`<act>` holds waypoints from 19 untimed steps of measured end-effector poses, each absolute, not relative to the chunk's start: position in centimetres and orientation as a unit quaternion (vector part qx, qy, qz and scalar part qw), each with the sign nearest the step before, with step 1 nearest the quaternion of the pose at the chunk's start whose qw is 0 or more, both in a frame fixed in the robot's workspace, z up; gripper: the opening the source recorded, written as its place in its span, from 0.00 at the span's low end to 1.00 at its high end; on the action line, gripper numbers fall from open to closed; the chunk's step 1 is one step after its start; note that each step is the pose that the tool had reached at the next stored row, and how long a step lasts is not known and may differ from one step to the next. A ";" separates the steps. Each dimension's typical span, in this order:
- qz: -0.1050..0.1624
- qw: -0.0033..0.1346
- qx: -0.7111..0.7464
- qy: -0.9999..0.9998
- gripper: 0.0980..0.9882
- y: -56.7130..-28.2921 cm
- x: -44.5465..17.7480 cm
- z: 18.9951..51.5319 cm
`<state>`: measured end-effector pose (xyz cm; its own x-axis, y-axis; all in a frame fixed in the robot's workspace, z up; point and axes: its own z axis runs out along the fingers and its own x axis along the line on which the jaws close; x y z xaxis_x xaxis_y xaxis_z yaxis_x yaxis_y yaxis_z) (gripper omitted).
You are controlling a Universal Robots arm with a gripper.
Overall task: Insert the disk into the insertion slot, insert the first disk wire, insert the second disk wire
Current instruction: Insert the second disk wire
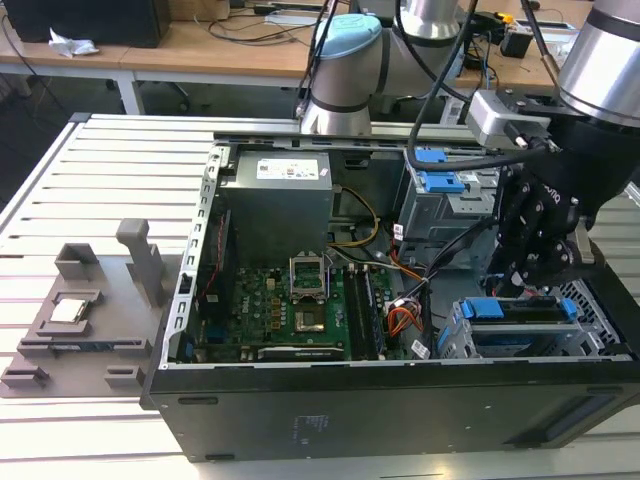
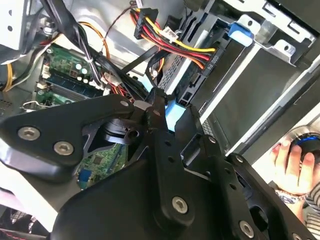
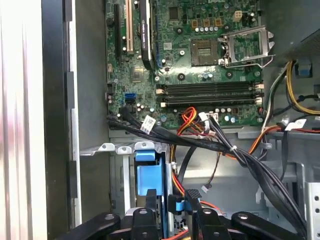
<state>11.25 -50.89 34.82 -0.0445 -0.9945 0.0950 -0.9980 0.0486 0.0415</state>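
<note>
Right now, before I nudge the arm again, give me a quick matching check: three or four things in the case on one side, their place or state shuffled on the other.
Things:
1. disk
2. gripper
3. processor socket
4. power supply

Place or state:
A. lid raised, on the green board
B. seated in the silver insertion slot
C. grey box at the far end of the case
D. low over the disk's blue carrier

Pairs: 1-B, 2-D, 3-A, 4-C
</note>
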 end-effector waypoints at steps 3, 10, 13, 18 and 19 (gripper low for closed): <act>0.037 0.067 0.689 -0.721 0.30 -50.5 11.2 34.6; 0.037 0.067 0.689 -0.721 0.30 -50.3 11.2 34.2; 0.037 0.067 0.689 -0.721 0.21 -50.3 11.2 34.2; 0.037 0.067 0.689 -0.721 0.06 -50.3 11.2 34.2; 0.037 0.067 0.689 -0.721 0.06 -50.3 11.2 34.2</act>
